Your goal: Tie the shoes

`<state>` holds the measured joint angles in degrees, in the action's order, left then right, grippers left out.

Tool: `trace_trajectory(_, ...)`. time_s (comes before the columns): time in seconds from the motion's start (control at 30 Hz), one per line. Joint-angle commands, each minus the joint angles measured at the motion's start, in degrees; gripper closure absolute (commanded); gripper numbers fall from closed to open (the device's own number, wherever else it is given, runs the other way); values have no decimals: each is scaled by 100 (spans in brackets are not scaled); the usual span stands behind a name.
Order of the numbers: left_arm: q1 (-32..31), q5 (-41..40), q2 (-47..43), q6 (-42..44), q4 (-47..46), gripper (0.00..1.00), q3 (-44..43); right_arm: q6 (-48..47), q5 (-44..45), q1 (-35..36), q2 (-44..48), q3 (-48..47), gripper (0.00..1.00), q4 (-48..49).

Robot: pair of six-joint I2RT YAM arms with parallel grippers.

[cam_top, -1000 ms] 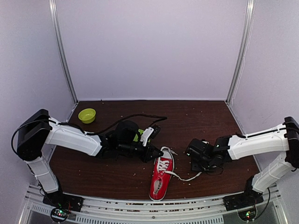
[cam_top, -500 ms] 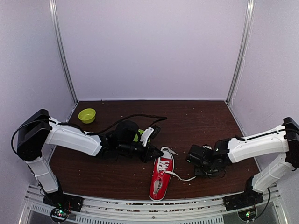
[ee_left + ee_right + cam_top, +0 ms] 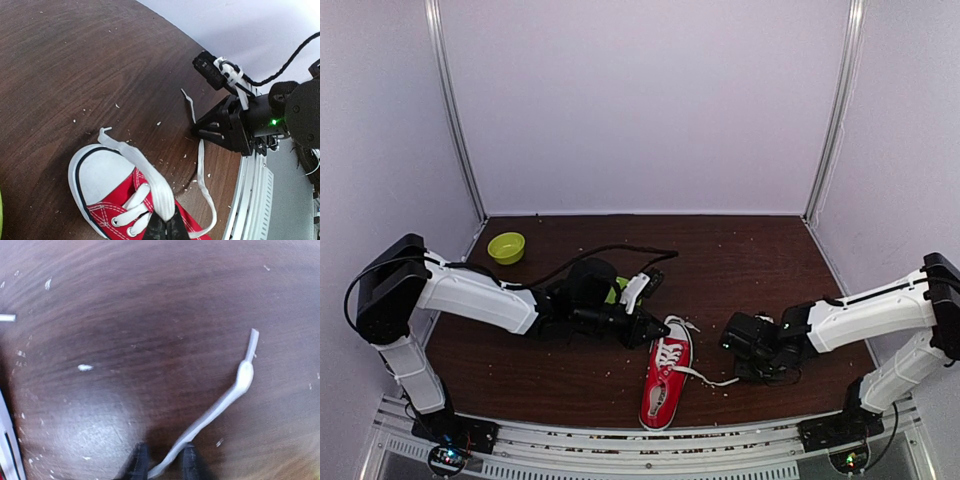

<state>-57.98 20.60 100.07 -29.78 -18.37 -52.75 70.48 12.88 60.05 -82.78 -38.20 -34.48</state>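
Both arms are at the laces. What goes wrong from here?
1. The right pincer straddles the loose lace, which lies flat on the table; the lace may slip out, or the pincer may scrape the wood.
2. The left pincer clamps the other lace, and nothing pins the sneaker, so a pull may drag it.

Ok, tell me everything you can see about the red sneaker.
The sneaker is a small red canvas low-top with a white rubber sole, toe cap and laces, untied. It sits sole-down on the brown table, toe away from the arm bases. The fingers of the left gripper are shut on one lace above the eyelets. The other lace trails across the table and lies between the parted fingers of the right gripper.
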Motion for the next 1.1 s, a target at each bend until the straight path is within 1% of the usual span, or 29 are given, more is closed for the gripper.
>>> trace_trajectory(0.0,-14,274,-8,91,-140,100,-98,63,-386,-186,113,375,95,582)
trace_trajectory(0.03,-6,441,-1,111,-139,100,-111,32,-379,-227,188,394,100,655)
trace_trajectory(0.17,38,1071,12,224,-179,100,-129,-290,-143,-377,627,228,100,806)
trace_trajectory(0.33,82,1600,48,344,48,100,-286,-1224,221,-451,1045,-458,100,1081)
trace_trajectory(0.47,85,1645,172,432,555,100,-586,-2168,82,-450,1177,-897,100,1729)
trace_trajectory(0.6,85,1638,242,420,754,100,-766,-2664,-204,-449,1153,-1160,100,2323)
trace_trajectory(0.73,85,1551,361,408,1053,100,-973,-2833,-547,-442,1113,-1368,100,2805)
trace_trajectory(0.83,93,1504,450,303,1080,100,-1055,-2828,-632,-442,1128,-1432,100,3096)
trace_trajectory(1.07,107,1526,550,172,978,100,-1096,-2875,-769,-443,994,-1593,100,3347)
